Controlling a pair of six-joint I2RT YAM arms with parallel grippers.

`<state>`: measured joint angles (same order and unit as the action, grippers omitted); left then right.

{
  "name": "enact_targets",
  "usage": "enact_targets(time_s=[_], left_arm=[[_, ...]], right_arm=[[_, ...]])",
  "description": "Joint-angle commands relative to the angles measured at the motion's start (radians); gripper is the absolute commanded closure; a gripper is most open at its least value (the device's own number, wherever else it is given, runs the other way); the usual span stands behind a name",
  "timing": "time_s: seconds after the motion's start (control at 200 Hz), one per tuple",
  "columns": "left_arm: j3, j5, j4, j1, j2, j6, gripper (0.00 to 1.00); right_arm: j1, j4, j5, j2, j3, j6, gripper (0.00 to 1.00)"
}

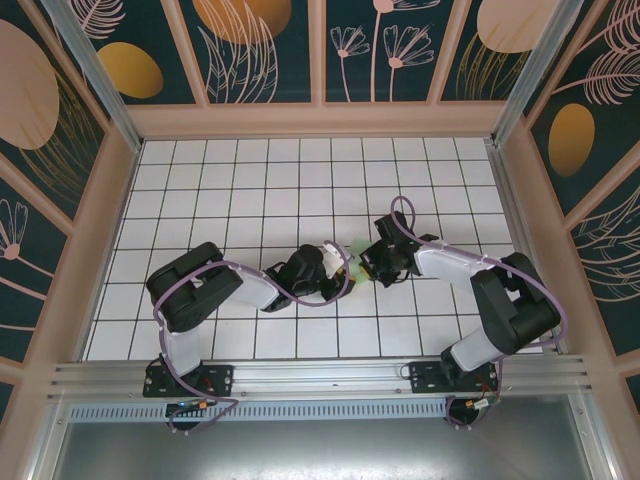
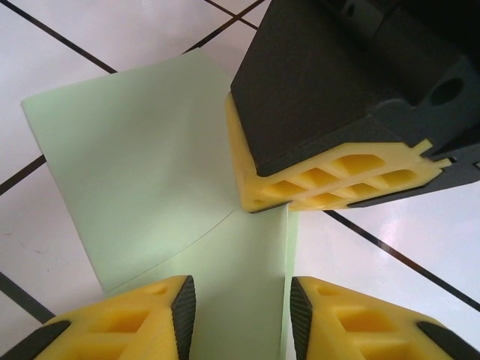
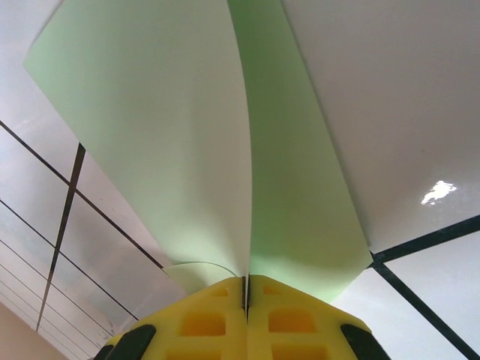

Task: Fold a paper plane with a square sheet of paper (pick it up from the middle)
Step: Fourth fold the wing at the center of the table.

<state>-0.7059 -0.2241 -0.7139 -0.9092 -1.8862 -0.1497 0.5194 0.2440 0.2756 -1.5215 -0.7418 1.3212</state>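
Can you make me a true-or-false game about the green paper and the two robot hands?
1. The sheet of paper is pale green. True.
2. The right gripper has its fingers spread wide. False: they are pressed together, pinching the paper.
3. The left gripper has a gap between its fingers, and paper shows in that gap. True.
4. The paper is a finished pointy plane. False: it is a sheet bent into wide flaps, not a dart.
5. The two grippers sit at opposite ends of the table. False: they meet close together near the middle.
6. The table has white tiles with dark lines. True.
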Motion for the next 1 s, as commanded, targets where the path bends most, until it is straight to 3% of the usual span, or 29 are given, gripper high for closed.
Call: enact_targets(time_s=[0.0, 0.255, 0.36, 0.48, 0.615, 0.691, 0.996], left_arm=[[0.011, 0.004, -0.030, -0.003, -0.015, 0.014, 0.59], [0.002, 0.000, -0.027, -0.003, -0.027, 0.014, 0.62], [-0.001, 0.007, -0.024, -0.003, -0.030, 0.010, 0.68], [0.002, 0.015, -0.022, -0.003, -0.026, 0.003, 0.76], [0.008, 0.034, -0.021, -0.003, -0.019, -0.026, 0.81], [0.015, 0.055, -0.019, -0.003, -0.019, -0.056, 0.83], [0.044, 0.111, -0.029, -0.003, 0.008, -0.294, 0.89]], right_arm=[[-0.012, 0.026, 0.024, -0.004, -0.028, -0.005, 1.00], [-0.013, 0.015, 0.041, -0.006, -0.034, -0.012, 1.00], [-0.012, 0.018, 0.043, -0.009, -0.037, -0.020, 1.00], [-0.016, 0.021, 0.040, -0.004, -0.043, -0.043, 0.89], [-0.032, 0.034, 0.024, 0.008, -0.054, -0.115, 0.61], [-0.048, 0.021, 0.012, 0.035, -0.043, -0.169, 0.52], [-0.109, -0.166, 0.071, 0.207, 0.074, -0.480, 0.47]])
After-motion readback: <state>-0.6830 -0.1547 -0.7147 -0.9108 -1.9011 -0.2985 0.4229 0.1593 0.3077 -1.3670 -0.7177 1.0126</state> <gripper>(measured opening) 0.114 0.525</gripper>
